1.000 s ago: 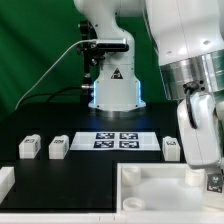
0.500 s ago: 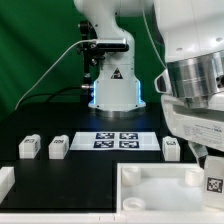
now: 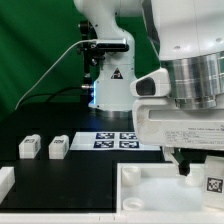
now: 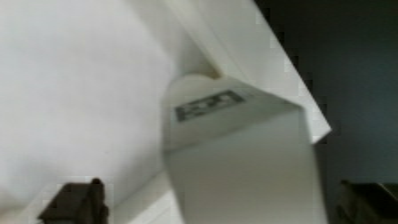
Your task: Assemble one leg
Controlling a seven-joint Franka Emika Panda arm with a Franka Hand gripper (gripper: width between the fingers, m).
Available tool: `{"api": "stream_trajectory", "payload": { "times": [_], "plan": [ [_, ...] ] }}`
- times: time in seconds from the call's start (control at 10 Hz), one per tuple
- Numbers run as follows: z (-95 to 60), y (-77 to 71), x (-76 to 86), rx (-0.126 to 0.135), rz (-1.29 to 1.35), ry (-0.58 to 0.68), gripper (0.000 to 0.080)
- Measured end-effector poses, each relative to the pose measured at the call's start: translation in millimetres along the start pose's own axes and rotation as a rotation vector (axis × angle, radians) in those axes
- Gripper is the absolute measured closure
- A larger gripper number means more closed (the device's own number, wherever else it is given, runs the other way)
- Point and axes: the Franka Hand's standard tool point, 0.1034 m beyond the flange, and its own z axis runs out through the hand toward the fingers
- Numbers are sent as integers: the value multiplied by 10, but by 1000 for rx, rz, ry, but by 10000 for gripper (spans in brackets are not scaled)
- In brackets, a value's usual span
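A leg point(image 3: 213, 185) stands on the right corner of the large white tray-like part point(image 3: 150, 196). My gripper point(image 3: 197, 168) hangs just above and beside this leg. In the wrist view the leg point(image 4: 240, 140), marker face showing, lies between my two dark fingertips point(image 4: 75, 201). The gripper point(image 4: 219, 205) is open, with a gap on both sides of the leg. Two more legs point(image 3: 30, 146) point(image 3: 58, 147) stand at the exterior view's left.
The marker board point(image 3: 112, 140) lies in the middle, before the arm's base point(image 3: 112, 95). A white part point(image 3: 5, 181) sits at the exterior view's left edge. My wrist hides the area right of the marker board.
My hand has turned and swung toward the exterior view's left, and now hides the leg right of the marker board. The leg on the tray-like part has stayed put.
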Motion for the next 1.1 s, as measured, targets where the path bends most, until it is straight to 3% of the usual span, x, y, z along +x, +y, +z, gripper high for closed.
{"api": "stream_trajectory", "payload": {
  "times": [0.1,0.2,0.3,0.5,0.6,0.7,1.0,1.1],
  "plan": [
    [5,2,-3,-1,18,0,369],
    [6,0,-6,-1,65,-1,369],
    [7,16,-5,-4,142,-2,502],
    [8,36,10,1,377,-6,502],
    [5,61,33,16,513,-20,502],
    [17,89,29,37,756,-31,502],
    [44,81,-65,141,1357,-46,503],
    [44,78,-78,138,1365,-49,503]
  ]
}}
